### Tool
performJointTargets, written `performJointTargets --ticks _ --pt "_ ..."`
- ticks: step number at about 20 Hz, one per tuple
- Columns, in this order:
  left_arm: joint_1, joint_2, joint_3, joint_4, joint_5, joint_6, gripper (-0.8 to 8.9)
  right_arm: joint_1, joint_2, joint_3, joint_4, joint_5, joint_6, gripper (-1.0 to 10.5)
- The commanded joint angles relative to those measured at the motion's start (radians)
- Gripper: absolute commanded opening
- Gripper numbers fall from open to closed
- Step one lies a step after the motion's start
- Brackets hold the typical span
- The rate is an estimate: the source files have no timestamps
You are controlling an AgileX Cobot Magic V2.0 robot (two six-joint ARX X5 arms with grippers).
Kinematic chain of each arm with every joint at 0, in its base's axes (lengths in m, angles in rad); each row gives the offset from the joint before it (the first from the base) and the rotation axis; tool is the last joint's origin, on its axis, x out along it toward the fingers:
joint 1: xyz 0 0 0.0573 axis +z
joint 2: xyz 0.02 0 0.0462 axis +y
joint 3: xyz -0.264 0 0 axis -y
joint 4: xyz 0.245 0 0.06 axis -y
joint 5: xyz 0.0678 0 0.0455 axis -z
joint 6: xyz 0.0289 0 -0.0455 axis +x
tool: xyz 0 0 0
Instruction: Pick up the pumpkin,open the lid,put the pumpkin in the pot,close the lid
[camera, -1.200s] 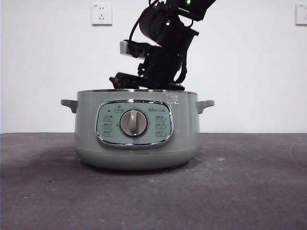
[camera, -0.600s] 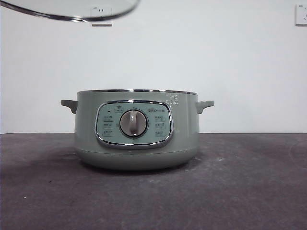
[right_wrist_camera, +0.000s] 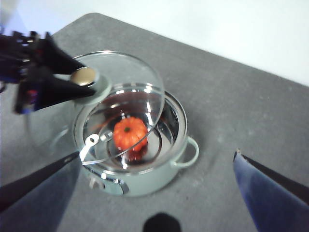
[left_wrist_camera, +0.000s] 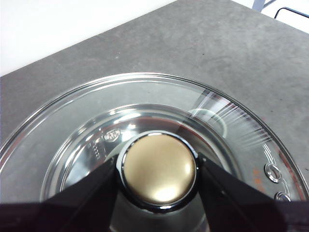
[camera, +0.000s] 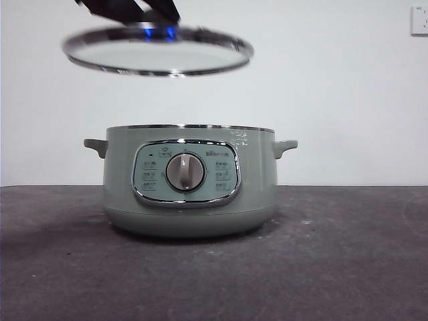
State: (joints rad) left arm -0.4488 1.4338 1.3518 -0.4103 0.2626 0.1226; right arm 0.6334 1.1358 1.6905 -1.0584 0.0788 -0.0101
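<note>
The pot (camera: 190, 180) stands at the middle of the table with its top uncovered. In the right wrist view the pumpkin (right_wrist_camera: 129, 133) lies inside the pot (right_wrist_camera: 145, 181). My left gripper (left_wrist_camera: 158, 179) is shut on the knob (left_wrist_camera: 158, 169) of the lid (left_wrist_camera: 72, 130). In the front view it (camera: 134, 10) holds the lid (camera: 158, 57) roughly level, well above the pot and a little to the left. The right wrist view shows the lid (right_wrist_camera: 120, 96) partly over the pot's mouth. My right gripper (right_wrist_camera: 157, 154) is open and empty, high above the pot.
The dark grey table (camera: 348, 254) stretches to both sides and in front of the pot. A white wall with a socket (camera: 420, 20) stands behind.
The arm that reached into the pot a second ago has risen out of the front view. The lid has come down and to the right from the top left corner, towards the pot.
</note>
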Motion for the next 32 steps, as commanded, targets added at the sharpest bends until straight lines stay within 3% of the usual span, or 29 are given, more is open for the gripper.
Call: performJointTargets --ticks 1,16,32 --pt "-0.009 0.032 0.005 0.081 0.004 0.011 -0.09 0.012 -0.005 0.0 -0.029 -0.002 0.024 6.3" --pt "-0.017 0.207 0.005 0.208 0.001 0.01 -0.09 0.018 -0.011 0.0 -0.096 -0.054 0.047 6.3" --pt "-0.03 0.269 0.005 0.182 0.0 0.008 -0.09 0.018 -0.011 0.0 -0.097 -0.053 0.046 6.3"
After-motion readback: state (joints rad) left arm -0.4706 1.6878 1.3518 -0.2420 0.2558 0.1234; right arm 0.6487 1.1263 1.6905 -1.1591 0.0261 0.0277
